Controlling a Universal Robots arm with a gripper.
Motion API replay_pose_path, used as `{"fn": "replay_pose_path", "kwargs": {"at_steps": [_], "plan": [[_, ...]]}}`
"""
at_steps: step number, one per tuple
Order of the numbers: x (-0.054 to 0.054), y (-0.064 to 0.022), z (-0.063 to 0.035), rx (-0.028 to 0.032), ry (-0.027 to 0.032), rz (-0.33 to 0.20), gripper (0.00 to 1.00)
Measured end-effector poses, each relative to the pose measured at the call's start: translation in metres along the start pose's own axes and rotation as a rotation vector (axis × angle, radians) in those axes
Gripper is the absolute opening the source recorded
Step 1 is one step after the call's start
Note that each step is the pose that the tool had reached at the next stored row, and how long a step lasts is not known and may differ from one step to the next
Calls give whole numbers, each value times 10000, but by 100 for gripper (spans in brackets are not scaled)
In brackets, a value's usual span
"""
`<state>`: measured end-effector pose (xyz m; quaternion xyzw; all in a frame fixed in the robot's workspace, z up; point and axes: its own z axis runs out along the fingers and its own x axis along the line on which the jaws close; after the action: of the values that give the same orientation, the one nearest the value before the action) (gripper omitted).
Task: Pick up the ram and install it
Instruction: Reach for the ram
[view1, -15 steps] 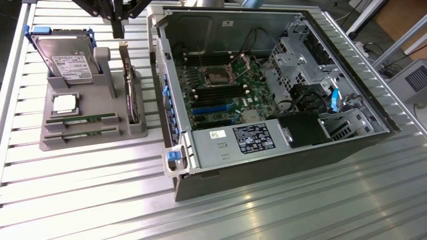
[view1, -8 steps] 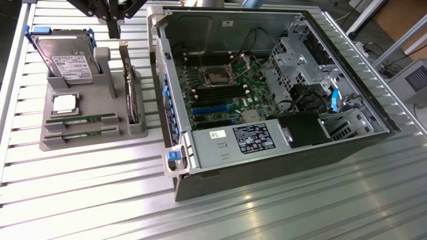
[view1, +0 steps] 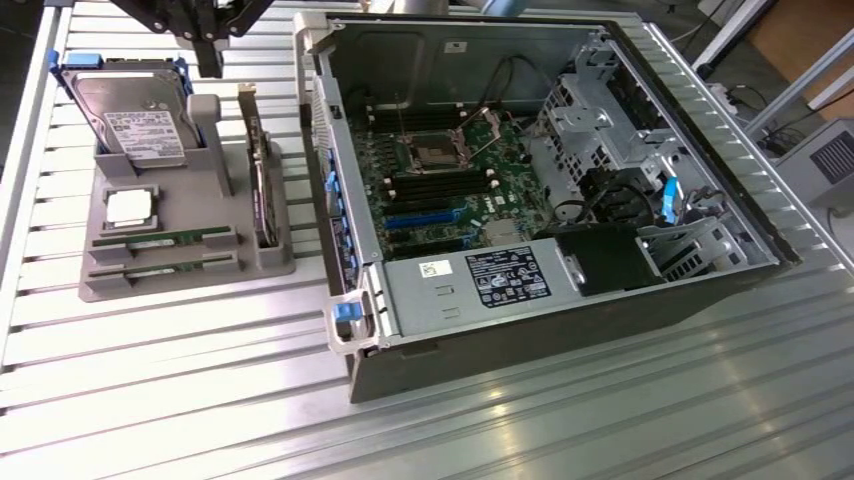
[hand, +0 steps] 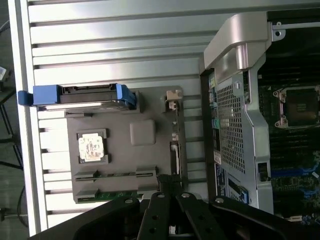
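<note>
Two rams lie side by side in the near slots of the grey holder (view1: 214, 150): a green stick (view1: 160, 238) and a second one (view1: 160, 263). In the wrist view they are the upper stick (hand: 115, 175) and the lower one (hand: 107, 194). My gripper (view1: 210, 66) hangs high over the holder. Its black fingers (hand: 159, 196) are shut together with nothing between them; the gripper (hand: 170, 190) sits over the holder's edge beside the rams.
The holder also carries a silver CPU (view1: 130, 205) and an upright expansion card (view1: 260, 180). On the exterior view's right stands the open computer case (view1: 400, 310) with its motherboard (view1: 441, 190) exposed. Slatted metal table (view1: 160, 400) all around.
</note>
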<state>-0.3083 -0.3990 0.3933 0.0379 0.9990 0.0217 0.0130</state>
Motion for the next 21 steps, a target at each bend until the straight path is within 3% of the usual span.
{"fn": "replay_pose_path", "kwargs": {"at_steps": [15,21], "plan": [[199,-15,-6,0,0,0,10],[215,-16,-6,0,0,0,10]]}}
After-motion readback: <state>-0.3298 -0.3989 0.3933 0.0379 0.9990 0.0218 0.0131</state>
